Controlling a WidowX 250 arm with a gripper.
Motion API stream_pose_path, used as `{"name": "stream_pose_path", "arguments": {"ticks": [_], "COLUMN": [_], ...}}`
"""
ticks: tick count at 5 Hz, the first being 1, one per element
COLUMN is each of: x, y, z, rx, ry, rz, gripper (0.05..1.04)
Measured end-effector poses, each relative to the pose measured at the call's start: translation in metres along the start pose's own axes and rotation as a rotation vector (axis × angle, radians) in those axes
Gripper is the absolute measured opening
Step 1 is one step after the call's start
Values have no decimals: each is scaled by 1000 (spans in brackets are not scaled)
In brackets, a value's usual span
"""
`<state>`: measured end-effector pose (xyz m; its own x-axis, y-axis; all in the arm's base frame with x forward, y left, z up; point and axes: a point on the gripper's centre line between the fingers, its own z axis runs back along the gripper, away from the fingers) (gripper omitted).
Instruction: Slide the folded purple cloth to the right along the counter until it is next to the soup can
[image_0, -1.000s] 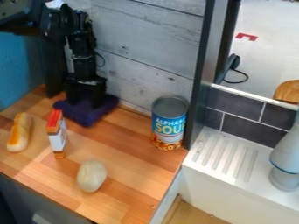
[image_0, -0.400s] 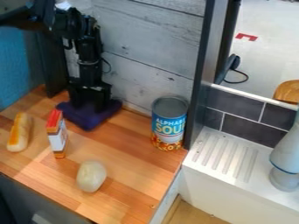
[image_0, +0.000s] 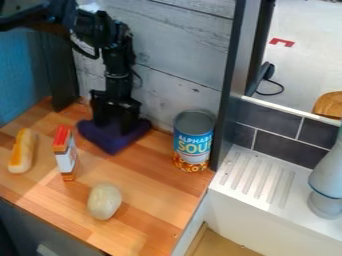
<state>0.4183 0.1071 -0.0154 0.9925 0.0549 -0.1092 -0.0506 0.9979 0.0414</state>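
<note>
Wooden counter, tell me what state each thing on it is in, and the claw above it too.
Claw: pointing down, at the purple cloth
Purple cloth: lying low, partly covered by the claw
Soup can: standing upright
Small orange-and-white box: standing on end
Long bun: lying down
Pale rounded object: lying down

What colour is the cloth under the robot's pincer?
Dark purple, seen best in the camera view.
</note>
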Motion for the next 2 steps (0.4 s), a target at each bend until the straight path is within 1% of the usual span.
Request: {"name": "stream_pose_path", "arguments": {"ticks": [2], "x": [3], "y": [-13], "z": [1], "rx": [-8], "ry": [-4], "rz": [-28], "gripper": [1001]}}
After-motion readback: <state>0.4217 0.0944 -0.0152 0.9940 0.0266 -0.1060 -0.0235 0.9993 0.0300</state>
